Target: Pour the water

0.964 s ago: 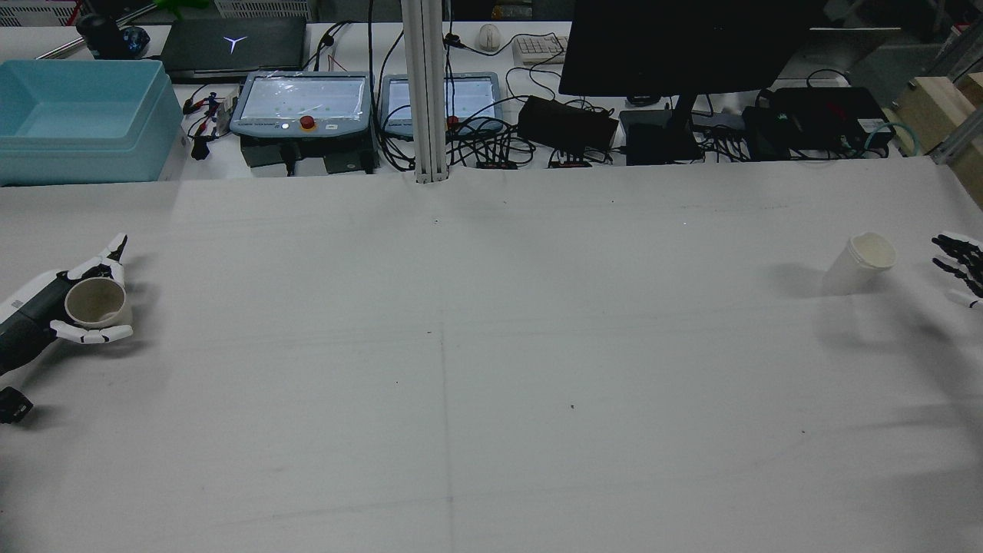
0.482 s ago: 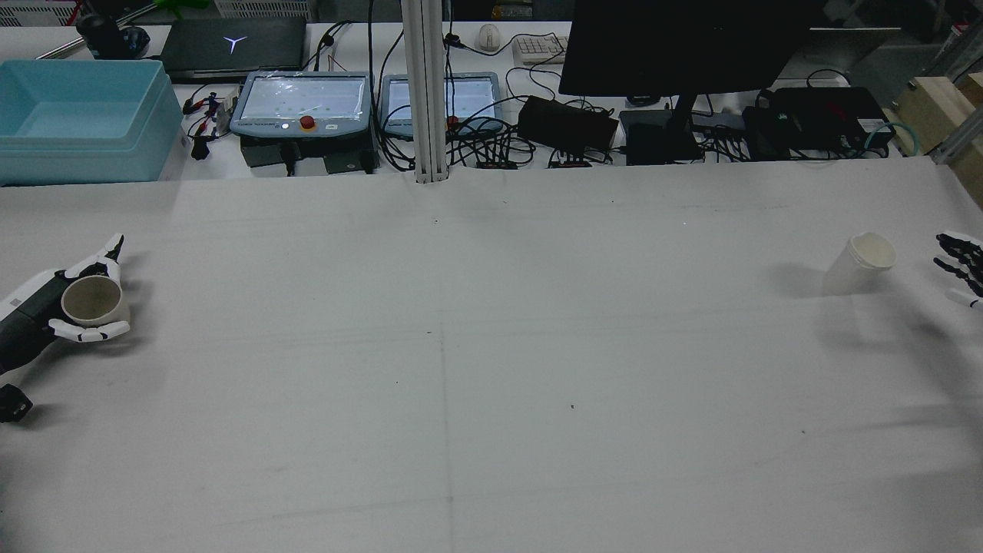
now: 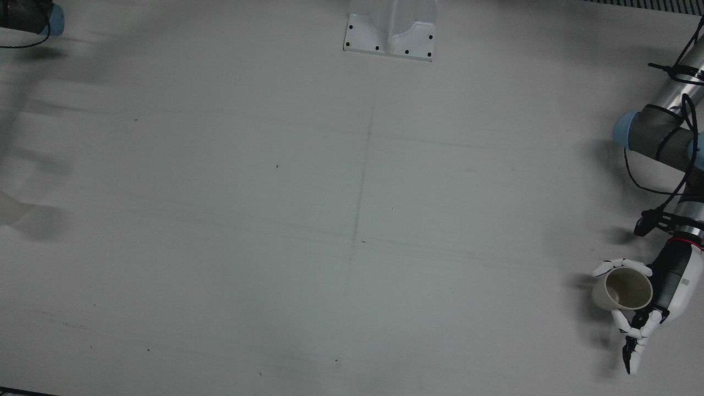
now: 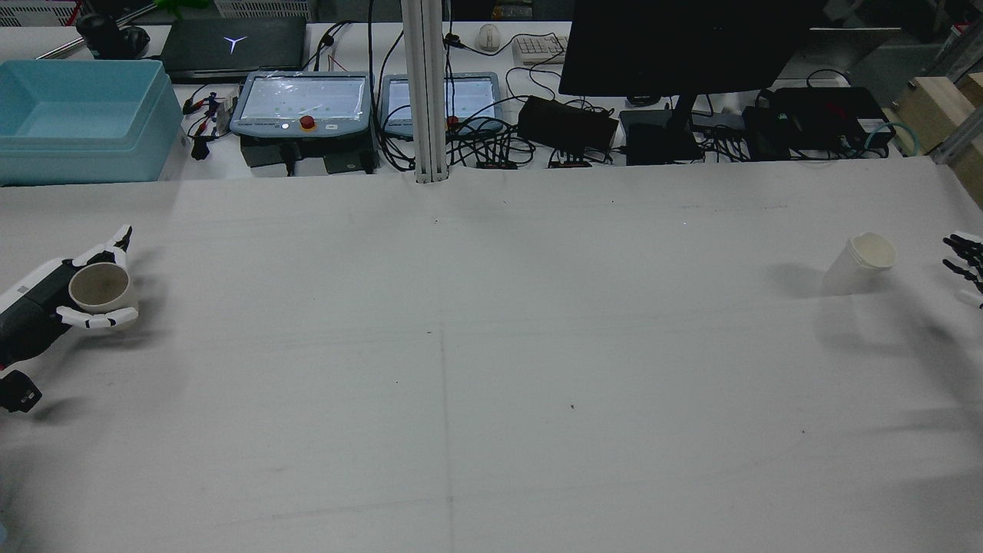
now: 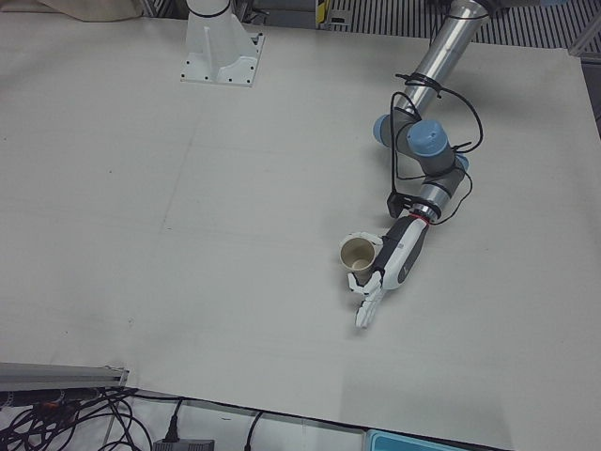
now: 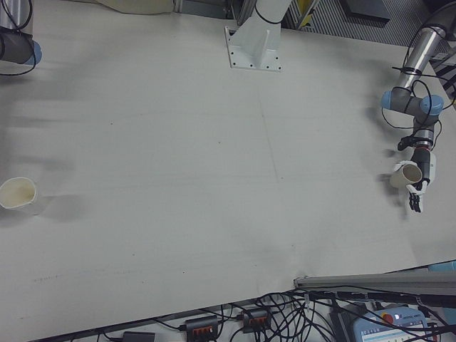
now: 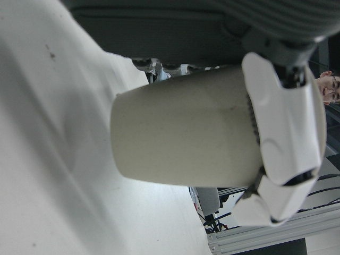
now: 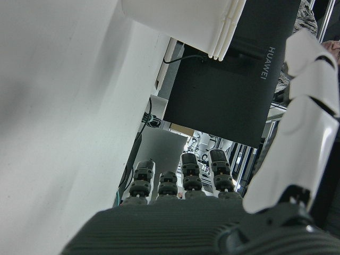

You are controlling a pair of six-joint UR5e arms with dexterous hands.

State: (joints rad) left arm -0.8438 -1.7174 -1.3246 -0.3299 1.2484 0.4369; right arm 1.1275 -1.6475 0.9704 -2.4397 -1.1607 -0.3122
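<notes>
Cups (image 4: pixel 858 263) far apart, one in left hand, one on white table (image 4: pixel 491 369); monitor (image 4: pixel 676 46) behind.

Beyond the pale surface (image 4: pixel 491 384) the far bench is crowded — a light-blue plastic bin (image 4: pixel 81 119) sits at the left end, with a closed dark laptop (image 4: pixel 234 44) behind it. Two teach pendants (image 4: pixel 303 104) lie side by side, split by an upright aluminium post (image 4: pixel 425 92). To the right stands a black monitor (image 4: pixel 683 46) over a tangle of cables (image 4: pixel 553 142) and black boxes (image 4: pixel 825 115). A computer mouse (image 4: pixel 488 35) and a keyboard (image 4: pixel 537 48) lie farther back — a wooden block (image 4: pixel 933 107) is at the right edge.
</notes>
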